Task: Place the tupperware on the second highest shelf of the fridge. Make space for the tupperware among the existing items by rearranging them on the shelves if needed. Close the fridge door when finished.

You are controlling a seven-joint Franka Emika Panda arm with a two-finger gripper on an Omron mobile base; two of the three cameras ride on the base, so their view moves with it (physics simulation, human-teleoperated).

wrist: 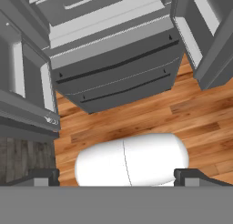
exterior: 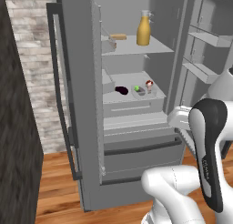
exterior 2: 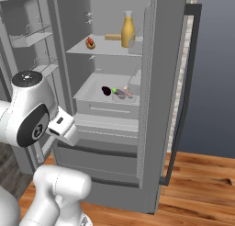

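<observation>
The fridge [exterior: 136, 141] stands with both doors swung open. A tall orange-yellow bottle [exterior: 144, 31] [exterior 2: 128, 30] and a small yellowish item [exterior: 118, 36] [exterior 2: 112, 36] rest on the upper shelf [exterior: 154, 48]. The shelf below it [exterior: 113, 98] [exterior 2: 89, 89] carries a dark item [exterior: 121, 89] and small green and red pieces. The fridge door [exterior: 75, 82] [exterior 2: 165, 82] shows its long dark handle. My gripper [wrist: 117, 176] is open and empty, pointing down at the floor before the bottom drawers [wrist: 113, 68]. The tupperware is out of view.
The other open door [exterior: 209, 36] [exterior 2: 27, 36] shows pale bins close beside my arm. A small reddish item [exterior 2: 91, 42] sits at the upper shelf's edge. Wooden floor [wrist: 136, 118] lies in front of the fridge, and a dark wall [exterior: 13, 127] stands to the left.
</observation>
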